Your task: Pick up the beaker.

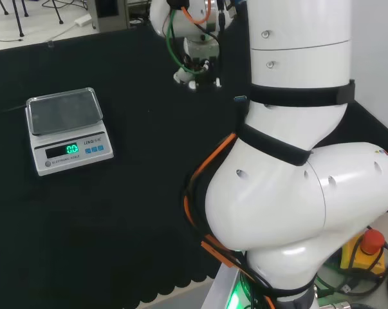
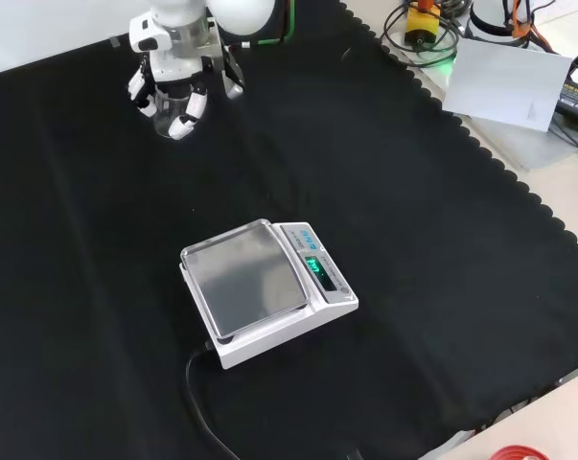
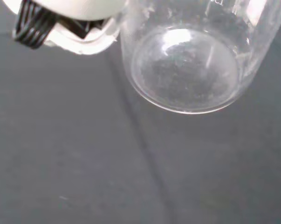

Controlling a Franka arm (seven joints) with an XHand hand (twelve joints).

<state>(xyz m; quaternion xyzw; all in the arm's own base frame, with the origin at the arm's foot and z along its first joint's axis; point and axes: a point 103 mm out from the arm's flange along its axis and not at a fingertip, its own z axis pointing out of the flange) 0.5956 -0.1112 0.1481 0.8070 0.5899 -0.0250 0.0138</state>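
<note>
Beaker (image 3: pixel 184 70) (clear glass), round-bottomed

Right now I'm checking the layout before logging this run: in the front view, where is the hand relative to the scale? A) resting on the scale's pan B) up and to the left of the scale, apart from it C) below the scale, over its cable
B: the hand sits near the view's top left around the clear beaker, with bare cloth before the scale.
</note>
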